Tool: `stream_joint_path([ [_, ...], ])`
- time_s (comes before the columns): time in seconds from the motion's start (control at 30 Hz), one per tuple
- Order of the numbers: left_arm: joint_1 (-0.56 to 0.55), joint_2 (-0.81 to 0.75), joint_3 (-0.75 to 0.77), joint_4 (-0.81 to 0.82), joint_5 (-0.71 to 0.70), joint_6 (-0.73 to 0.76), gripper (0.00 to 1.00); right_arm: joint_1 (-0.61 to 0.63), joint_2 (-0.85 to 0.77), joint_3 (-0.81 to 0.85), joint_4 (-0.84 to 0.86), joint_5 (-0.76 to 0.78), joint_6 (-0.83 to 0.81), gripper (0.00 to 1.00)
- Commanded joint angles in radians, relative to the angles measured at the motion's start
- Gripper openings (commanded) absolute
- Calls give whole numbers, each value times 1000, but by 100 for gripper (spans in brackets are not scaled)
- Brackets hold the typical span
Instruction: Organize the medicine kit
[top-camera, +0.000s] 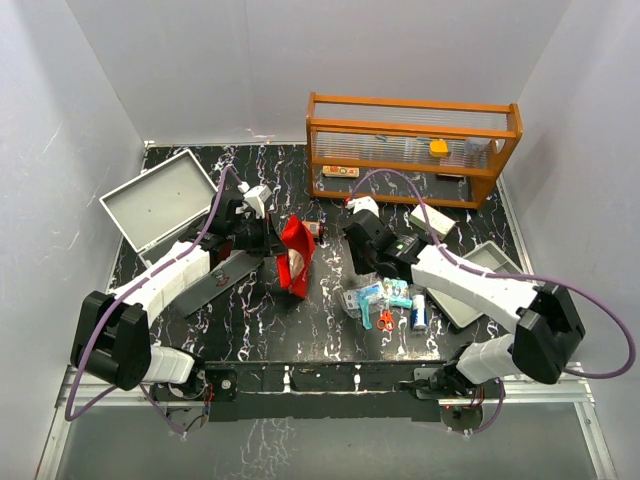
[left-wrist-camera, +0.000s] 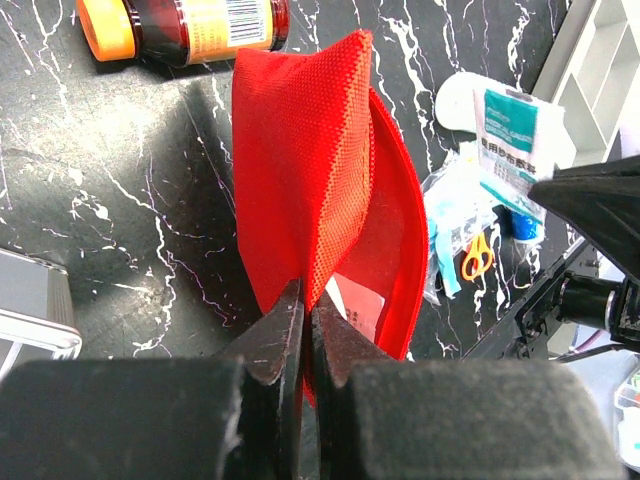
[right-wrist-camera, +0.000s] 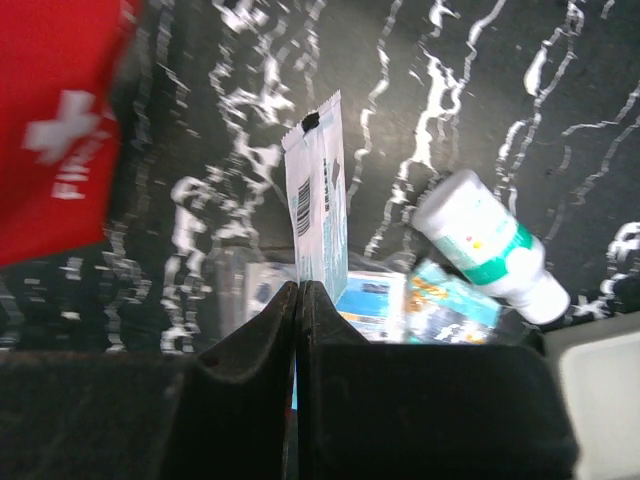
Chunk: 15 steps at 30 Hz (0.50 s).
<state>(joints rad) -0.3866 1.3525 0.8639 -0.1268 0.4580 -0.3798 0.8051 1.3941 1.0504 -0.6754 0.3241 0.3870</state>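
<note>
While the big grey medicine kit (top-camera: 160, 205) is sitting open at the far left of the table (top-camera: 330, 325), we are pinching the red pouch (left-wrist-camera: 300, 160) with our left gripper (left-wrist-camera: 305, 308), its jaws closed tight on the cloth. Our right gripper (right-wrist-camera: 298, 292) is squeezing a thin white packet (right-wrist-camera: 318, 200) between its closed jaws.

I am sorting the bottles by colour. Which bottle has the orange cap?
The dark brown bottle lying on its side beyond the red pouch; the white bottle beside the packets has a green band instead.
</note>
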Motion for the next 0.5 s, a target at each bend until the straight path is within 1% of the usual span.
stream_joint_path([
  [0.0,-3,-4,3,31,31,-25,0,6,-101,30,174,-103,170,0],
  [0.13,-3,-1,8,41,39,-47,0,6,-165,4,298,-154,289,0],
  [0.23,-3,3,18,36,38,-59,0,6,-183,-1,379,-183,352,0],
  [0.47,-3,7,30,29,28,-109,0,15,-149,-11,524,-260,476,0],
])
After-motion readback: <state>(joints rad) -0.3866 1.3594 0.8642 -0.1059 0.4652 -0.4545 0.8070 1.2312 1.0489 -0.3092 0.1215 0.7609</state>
